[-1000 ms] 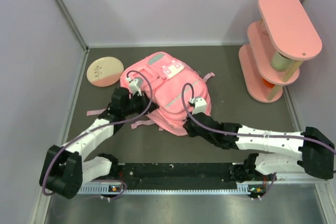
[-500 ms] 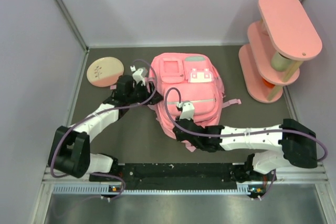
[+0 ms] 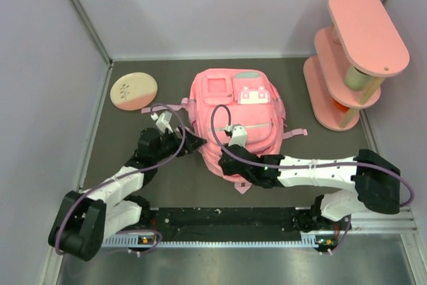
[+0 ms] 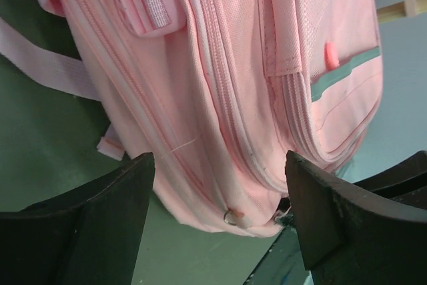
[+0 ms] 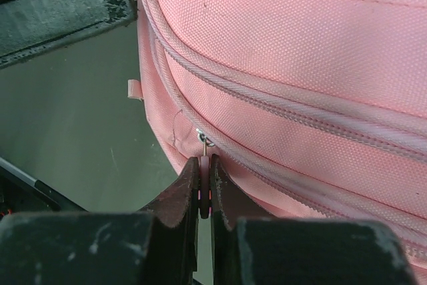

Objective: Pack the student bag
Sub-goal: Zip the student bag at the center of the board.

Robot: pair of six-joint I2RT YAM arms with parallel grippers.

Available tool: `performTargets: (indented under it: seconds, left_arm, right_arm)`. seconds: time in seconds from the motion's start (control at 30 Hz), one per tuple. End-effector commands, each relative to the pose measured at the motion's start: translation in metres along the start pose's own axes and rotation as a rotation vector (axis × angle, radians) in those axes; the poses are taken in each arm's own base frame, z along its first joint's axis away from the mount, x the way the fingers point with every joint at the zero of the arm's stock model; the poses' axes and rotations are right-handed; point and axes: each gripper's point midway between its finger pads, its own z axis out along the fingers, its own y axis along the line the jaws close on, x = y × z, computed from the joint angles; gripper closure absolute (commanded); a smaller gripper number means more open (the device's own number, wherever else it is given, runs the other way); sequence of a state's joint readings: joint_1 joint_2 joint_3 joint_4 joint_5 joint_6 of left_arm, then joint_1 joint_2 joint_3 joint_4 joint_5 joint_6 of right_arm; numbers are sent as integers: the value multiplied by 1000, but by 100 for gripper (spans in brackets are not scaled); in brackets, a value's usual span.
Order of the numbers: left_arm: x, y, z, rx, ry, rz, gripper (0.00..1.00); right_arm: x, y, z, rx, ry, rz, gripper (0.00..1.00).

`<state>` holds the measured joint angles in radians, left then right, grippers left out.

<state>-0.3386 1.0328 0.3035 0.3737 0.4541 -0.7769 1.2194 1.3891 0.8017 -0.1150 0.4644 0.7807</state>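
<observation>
Pink: one student bag (image 3: 235,115), one shelf (image 3: 363,31), one pinched zipper pull (image 5: 205,142).

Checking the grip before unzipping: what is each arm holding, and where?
The right gripper pinches the student bag by its zipper pull; the left gripper has open jaws, holding nothing.

Dark grey-green desk (image 3: 320,141), matte, with faint scuffs. Three plain pale lilac-grey walls box it in: back wall (image 3: 220,11), left wall (image 3: 40,65), right wall (image 3: 410,118). A thin metal corner post (image 3: 83,15) runs up the back left corner, and another runs up the back right. A pink shelf (image 3: 367,25) with three oval tiers on beige posts stands in the far right corner of the desk, something orange on a lower tier. A black rail (image 3: 227,217) runs along the near desk edge, with a brushed metal strip (image 3: 220,265) in front. Light is even and diffuse.
</observation>
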Motion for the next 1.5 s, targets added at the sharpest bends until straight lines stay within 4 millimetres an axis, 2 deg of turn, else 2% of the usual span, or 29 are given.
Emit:
performTargets:
  seconds: [0.0,0.1,0.13,0.17,0.2,0.3,0.33,0.37,0.5,0.63,0.67,0.7,0.8,0.87,0.9,0.97,1.0,1.07,1.1,1.13,1.2,1.23,1.3,1.33,1.4,1.47]
  left_arm:
    - [-13,-38,6,211,-75,-67,18]
    - [-3,-40,14,250,-32,-113,22]
    - [-4,-47,15,285,-37,-106,26]
    - [1,-44,19,285,-18,-133,33]
    - [4,-45,20,294,-11,-144,57]
    - [6,-40,21,297,-29,-168,86]
    - [6,-38,22,287,-32,-166,100]
    - [7,-34,24,266,-25,-158,100]
    - [3,-19,29,160,-15,-91,100]
    - [-19,-4,29,-12,0,46,100]
    - [-36,-10,28,-25,-30,125,100]
    - [-35,-2,24,-64,-11,130,100]
    - [-51,-1,19,-68,-24,173,100]
    - [-53,6,21,-77,-4,174,100]
    - [-55,10,21,-86,5,160,100]
    - [-53,14,23,-90,42,129,87]
    - [-51,11,23,-70,48,124,71]
    - [-49,4,19,-31,22,102,55]
    - [-49,1,16,-23,9,101,42]
    - [-48,-2,9,-19,-15,96,36]
    - [-44,0,0,-43,-24,88,30]
    - [-49,-5,-8,-49,-63,104,29]
    - [-37,3,-19,-86,-57,82,24]
    - [-40,-4,-27,-72,-90,97,23]
    - [-29,4,-34,-92,-91,81,22]
    - [-25,-3,-42,-58,-115,60,21]
  right_arm:
    - [-19,16,1,-60,-41,48,100]
    - [-15,19,2,-77,-26,53,100]
    - [-13,19,3,-78,-20,51,100]
    - [-11,19,4,-79,-13,49,100]
    - [-9,20,3,-85,-7,46,100]
    - [-9,19,2,-85,-4,45,100]
    - [-7,15,1,-78,-4,45,100]
    - [-6,12,-1,-71,-3,42,100]
    - [4,-13,-8,-13,6,23,100]
    - [15,-38,-17,35,25,-11,100]
    - [17,-44,-18,48,24,-15,100]
    - [21,-52,-22,61,30,-26,100]
    - [24,-69,-25,100,33,-47,100]
    - [19,-71,-28,98,16,-42,100]
    - [16,-70,-29,94,9,-41,100]
    - [12,-64,-29,76,6,-32,100]
    - [8,-58,-29,59,0,-22,100]
    - [7,-46,-23,26,8,-11,100]
    - [5,-40,-21,15,9,-2,100]
    - [5,-36,-18,6,9,4,100]
    - [3,-25,-11,-15,11,13,100]
    - [2,-23,-9,-16,10,12,100]
    - [-2,-15,-3,-30,4,17,100]
    - [-2,-12,-1,-35,5,18,100]
    - [-5,-4,3,-53,4,12,100]
    - [-11,2,4,-64,-4,11,100]
